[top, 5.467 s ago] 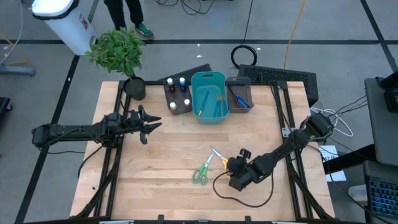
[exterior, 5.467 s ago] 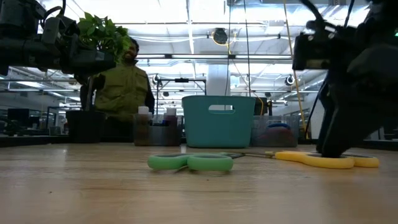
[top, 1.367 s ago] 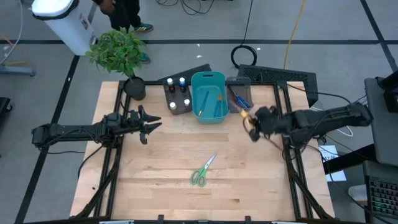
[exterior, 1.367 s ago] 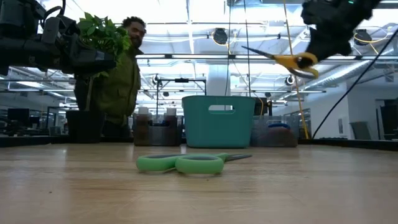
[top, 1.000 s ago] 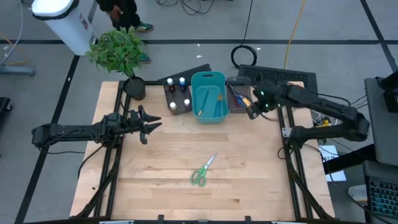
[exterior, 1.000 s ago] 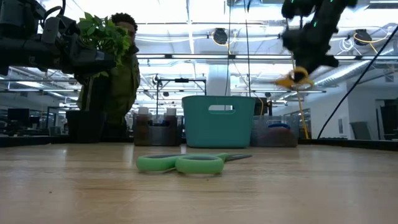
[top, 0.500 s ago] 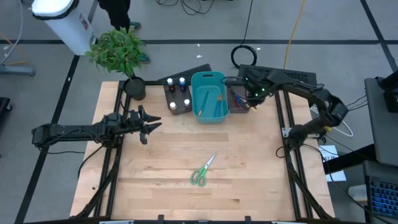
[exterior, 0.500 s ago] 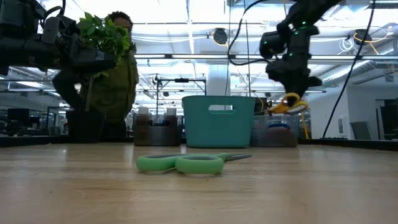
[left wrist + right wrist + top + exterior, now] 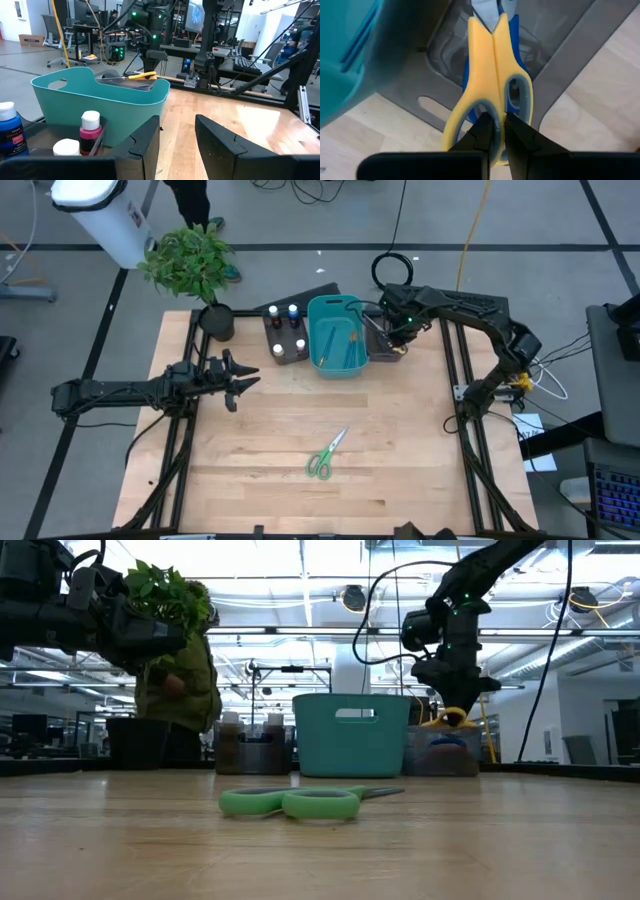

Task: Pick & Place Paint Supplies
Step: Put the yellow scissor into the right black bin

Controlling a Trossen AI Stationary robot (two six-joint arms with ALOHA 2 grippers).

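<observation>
My right gripper (image 9: 396, 330) is shut on the yellow scissors (image 9: 492, 75) over the dark grey bin (image 9: 388, 352) right of the teal bin (image 9: 334, 302). Blue scissors (image 9: 518, 62) lie in that bin under the yellow pair. The yellow scissors also show in the low view (image 9: 446, 720) and the left wrist view (image 9: 142, 75). Green scissors (image 9: 325, 452) lie flat on the table's middle. Small bottles (image 9: 284, 330) with white caps stand in another dark bin left of the teal one. My left gripper (image 9: 238, 382) is open and empty at the table's left. My right gripper pinches the yellow scissors' handle where the two finger loops meet (image 9: 498, 117), between its two fingers (image 9: 484, 131). The fingers come from above, pointing straight down. The scissors are held about level with the shut blades pointing toward the far edge over the grey bin.
A potted plant (image 9: 190, 262) stands at the far left corner. Thin brushes lie inside the teal bin (image 9: 100, 95). A person (image 9: 185, 680) stands beyond the table's far edge. Bare wood lies around the green scissors (image 9: 300, 802).
My right gripper has carried the yellow scissors toward the table's far edge and a little right, then down over the dark grey bin beside the teal bin. It has closed on them. The green scissors have shifted slightly.
</observation>
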